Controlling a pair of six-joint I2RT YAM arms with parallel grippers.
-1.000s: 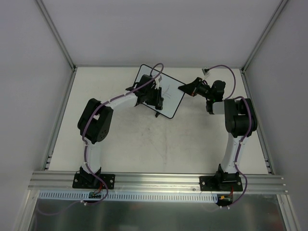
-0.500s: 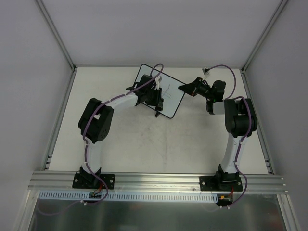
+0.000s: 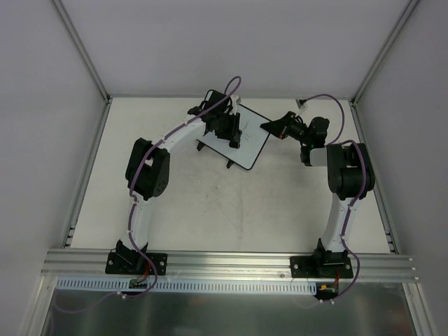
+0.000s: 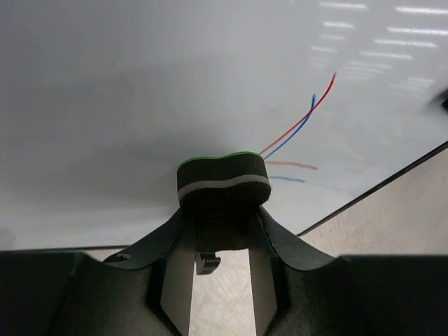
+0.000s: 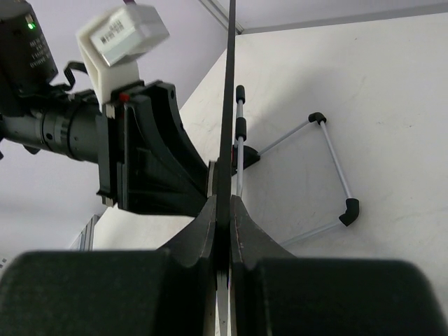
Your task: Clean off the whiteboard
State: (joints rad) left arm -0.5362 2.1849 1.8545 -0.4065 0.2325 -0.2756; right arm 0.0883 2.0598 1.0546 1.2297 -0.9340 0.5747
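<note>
Top view: whiteboard (image 3: 253, 143) stands tilted on the table (image 3: 210, 210), far middle, between both arms. Left wrist: left jaws clamped on a dark eraser (image 4: 222, 180), its pad at the board face just beside red and blue pen lines (image 4: 294, 129). Right wrist: right jaws pinched on the board's thin edge, wire stand (image 5: 336, 168) behind. Board looks light, stiff, slick; would skid under wiping, so bracing the frame edge fits.

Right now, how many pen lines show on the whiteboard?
4, all right of the eraser: long red line, long blue line, short red line, short blue line beneath. Others may be hidden.
</note>
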